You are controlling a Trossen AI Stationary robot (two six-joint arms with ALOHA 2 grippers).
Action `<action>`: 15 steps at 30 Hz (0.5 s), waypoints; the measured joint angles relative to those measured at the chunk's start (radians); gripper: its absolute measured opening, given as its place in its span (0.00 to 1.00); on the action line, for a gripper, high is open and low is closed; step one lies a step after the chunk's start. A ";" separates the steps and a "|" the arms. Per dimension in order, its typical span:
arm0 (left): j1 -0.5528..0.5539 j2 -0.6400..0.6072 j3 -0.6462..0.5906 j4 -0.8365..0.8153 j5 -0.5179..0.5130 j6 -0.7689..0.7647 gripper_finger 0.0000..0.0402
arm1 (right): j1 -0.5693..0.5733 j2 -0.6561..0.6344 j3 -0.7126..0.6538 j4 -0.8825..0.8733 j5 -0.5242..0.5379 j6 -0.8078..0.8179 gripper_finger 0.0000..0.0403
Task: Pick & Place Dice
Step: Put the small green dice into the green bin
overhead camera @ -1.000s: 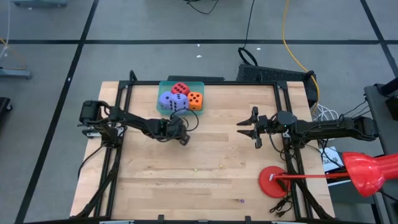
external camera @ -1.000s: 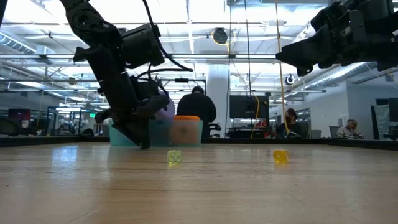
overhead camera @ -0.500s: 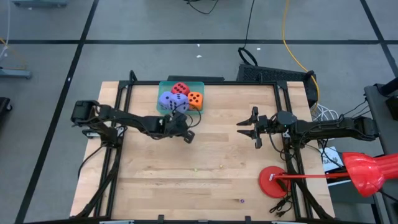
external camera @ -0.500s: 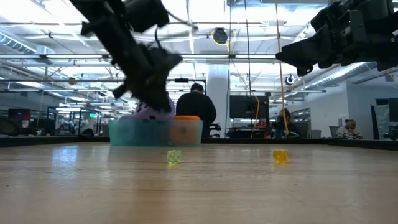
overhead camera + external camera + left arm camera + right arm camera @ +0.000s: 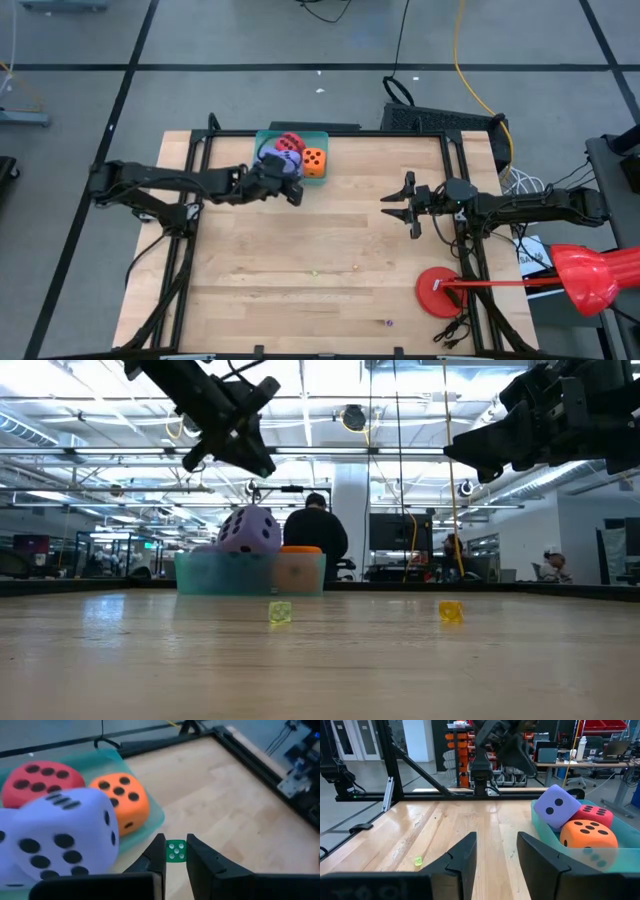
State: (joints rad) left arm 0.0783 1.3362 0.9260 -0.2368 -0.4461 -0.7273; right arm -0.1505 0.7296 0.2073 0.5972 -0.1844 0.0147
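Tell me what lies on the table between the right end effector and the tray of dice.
Nothing: the high view shows only bare table between the right end effector and the teal tray holding the dice.

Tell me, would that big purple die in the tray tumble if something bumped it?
Probably. The purple die sits tilted and rises well above the tray rim, leaning against the red die, so a nudge could tip it. Its rounded corners and matte look suggest soft, light foam, so it would likely squash slightly rather than break.
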 joint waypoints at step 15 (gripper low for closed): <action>0.158 0.185 0.267 -0.142 0.093 0.106 0.12 | 0.000 0.000 0.000 0.000 0.000 0.000 0.32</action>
State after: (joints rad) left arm 0.2360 1.5216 1.1928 -0.3788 -0.3533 -0.6214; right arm -0.1506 0.7296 0.2073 0.5977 -0.1846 0.0147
